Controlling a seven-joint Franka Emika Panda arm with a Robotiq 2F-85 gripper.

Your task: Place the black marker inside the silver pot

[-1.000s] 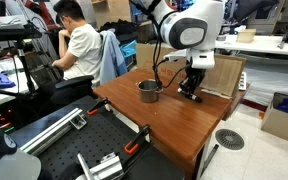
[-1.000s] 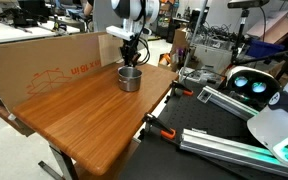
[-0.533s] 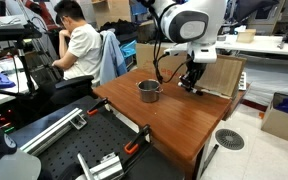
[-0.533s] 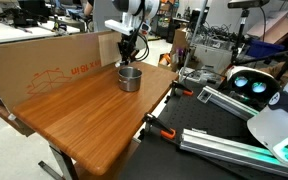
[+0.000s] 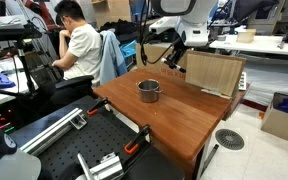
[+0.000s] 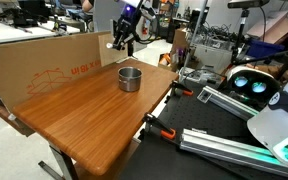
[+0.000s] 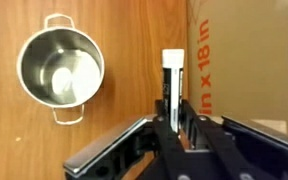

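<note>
- The wooden table (image 5: 179, 120) lies well below the claw. It has not moved since a second ago.
- The cardboard sheet (image 7: 246, 60) stands at the table's edge, to one side of the claw. In the wrist view it fills the area right of the fingers. It is also unmoved.
- The arm (image 5: 180, 8) reached down to the tabletop just beside the pot a second ago. It is now raised, with the claw well clear of the table in both exterior views.
- The silver pot (image 7: 61, 68) stands upright on the table. In the wrist view it is below the claw and off to its left, apart from it. Its interior shows bare metal, and it is in the same place as before.
- The claw (image 7: 176, 115) has its fingers drawn in to a narrow gap, clamped on the black marker.
- The black marker (image 7: 171, 85) is pinched between the fingers and has come up off the table with the claw. Its light end projects beyond the fingertips. It is held clear of the pot, to the pot's right in the wrist view.
</note>
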